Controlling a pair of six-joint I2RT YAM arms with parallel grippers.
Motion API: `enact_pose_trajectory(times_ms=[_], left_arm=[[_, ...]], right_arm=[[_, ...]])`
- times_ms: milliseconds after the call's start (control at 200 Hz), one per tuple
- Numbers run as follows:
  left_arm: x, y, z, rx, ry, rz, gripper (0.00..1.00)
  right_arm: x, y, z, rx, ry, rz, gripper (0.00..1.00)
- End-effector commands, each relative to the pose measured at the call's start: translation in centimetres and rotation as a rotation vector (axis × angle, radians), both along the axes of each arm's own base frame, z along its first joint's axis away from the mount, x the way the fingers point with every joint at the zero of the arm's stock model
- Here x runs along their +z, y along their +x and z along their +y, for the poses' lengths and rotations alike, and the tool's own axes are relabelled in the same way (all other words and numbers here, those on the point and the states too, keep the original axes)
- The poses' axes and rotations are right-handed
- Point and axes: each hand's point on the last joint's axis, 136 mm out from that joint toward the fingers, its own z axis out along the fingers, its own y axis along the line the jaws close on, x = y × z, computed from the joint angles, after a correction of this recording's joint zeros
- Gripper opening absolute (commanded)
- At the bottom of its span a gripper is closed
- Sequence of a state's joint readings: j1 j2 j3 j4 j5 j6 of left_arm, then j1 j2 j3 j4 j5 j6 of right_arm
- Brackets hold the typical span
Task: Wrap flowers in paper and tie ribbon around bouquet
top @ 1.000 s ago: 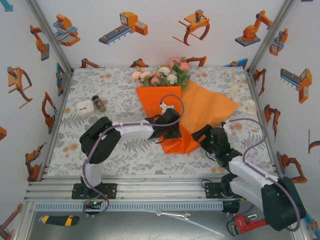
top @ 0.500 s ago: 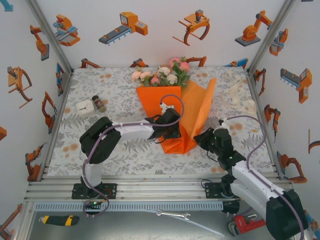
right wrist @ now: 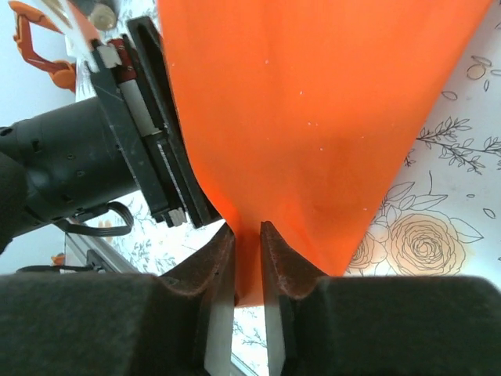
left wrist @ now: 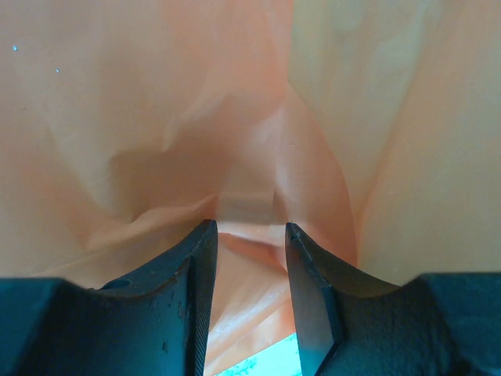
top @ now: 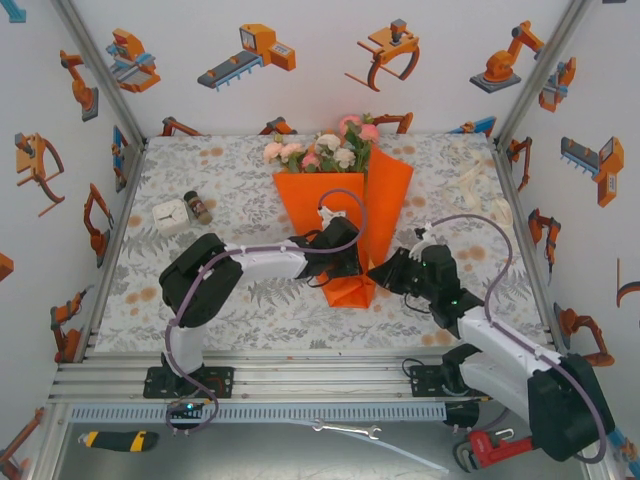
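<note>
The table (top: 220, 300), covered with a grey leaf-and-flower cloth, carries everything. On its middle lies the paper (top: 318, 200), bright orange and plain. Its left part lies flat as a broad wedge that narrows toward the arms. Its right flap stands up on edge and is folded inward, so the two parts meet in a point at the near end.

The left arm (top: 200, 275) reaches in from the left and the right arm (top: 510, 350) from the right, and both meet at that narrow near end.

The flowers (top: 325, 150), pink and cream roses with green leaves, poke out past the far, wide edge of the paper, with their stems hidden under it.

The left tool (left wrist: 249, 227) sits on the lower part of the wrap. Its fingers stand somewhat apart, with a bunched, creased fold of paper filling the gap between them, but it is not yet grasping the paper.

The right tool (right wrist: 246, 231) is closing on the near bottom edge of the raised flap. A thin strip of orange is between its nearly closed fingers, just beside the black body of the left tool.

The ribbon (top: 470, 185) lies in a loose cream heap near the far right side of the table, well apart from the paper.

A small white box (top: 170, 214) and a little brown bottle (top: 197, 207) lie touching on the left side of the table.
</note>
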State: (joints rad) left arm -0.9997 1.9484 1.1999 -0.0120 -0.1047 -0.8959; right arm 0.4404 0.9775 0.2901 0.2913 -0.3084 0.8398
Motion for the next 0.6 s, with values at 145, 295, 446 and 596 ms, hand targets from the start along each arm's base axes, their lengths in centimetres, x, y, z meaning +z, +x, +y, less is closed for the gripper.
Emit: enact_pose_trajectory(times_ms=[145, 295, 446, 596], left_arm=[[0.4, 0.0, 1.9, 0.08, -0.072, 0.054, 0.42], [2.0, 0.6, 2.8, 0.112, -0.123, 0.048, 0.44], [3.5, 1.0, 3.7, 0.121, -0.133, 0.028, 0.45], [4.1, 0.9, 5.2, 0.132, -0.108, 0.005, 0.45]], right_arm=[[1.7, 1.8, 1.2, 0.031, -0.004, -0.077, 0.01], [1.4, 1.8, 1.0, 0.033, -0.027, -0.077, 0.0], [1.3, 1.8, 0.6, 0.013, -0.033, -0.081, 0.0], [1.3, 1.7, 0.5, 0.009, -0.039, -0.081, 0.0]])
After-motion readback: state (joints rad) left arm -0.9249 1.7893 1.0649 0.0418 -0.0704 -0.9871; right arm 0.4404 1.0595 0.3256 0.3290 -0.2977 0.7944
